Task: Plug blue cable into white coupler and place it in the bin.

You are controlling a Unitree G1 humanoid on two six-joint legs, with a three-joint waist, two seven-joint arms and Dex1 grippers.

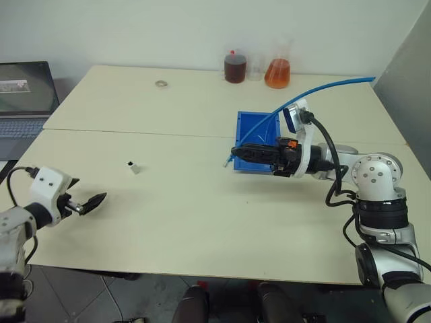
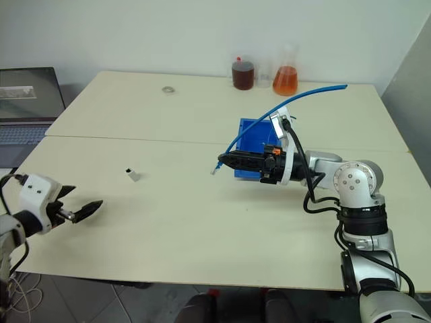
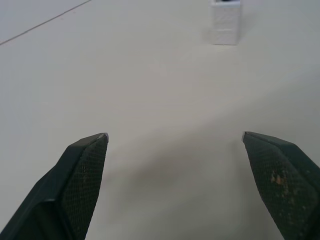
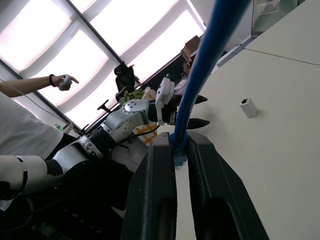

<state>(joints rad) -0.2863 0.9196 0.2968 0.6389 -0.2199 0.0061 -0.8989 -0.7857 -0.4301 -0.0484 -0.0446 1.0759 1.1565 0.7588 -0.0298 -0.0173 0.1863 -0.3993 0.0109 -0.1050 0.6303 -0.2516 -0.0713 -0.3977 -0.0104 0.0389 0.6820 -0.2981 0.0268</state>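
The blue cable [image 1: 323,87] arcs from the table's far right corner down to my right gripper [image 1: 237,153], which is shut on it just behind its plug [image 1: 229,161]. That gripper hovers level over the near edge of the blue bin [image 1: 250,128] and points left. In the right wrist view the cable [image 4: 205,60] runs between the closed fingers [image 4: 160,200]. The white coupler [image 1: 135,167] stands alone on the table, left of centre. My left gripper [image 1: 91,202] is low at the near left, open and empty. It points at the coupler [image 3: 226,22] from a short distance.
A laptop [image 1: 23,101] sits off the table's left side. A dark bottle [image 1: 235,67], a flask of orange liquid [image 1: 277,70] and a small ring [image 1: 161,83] stand along the far edge. A person's raised arm [image 4: 30,87] shows in the right wrist view.
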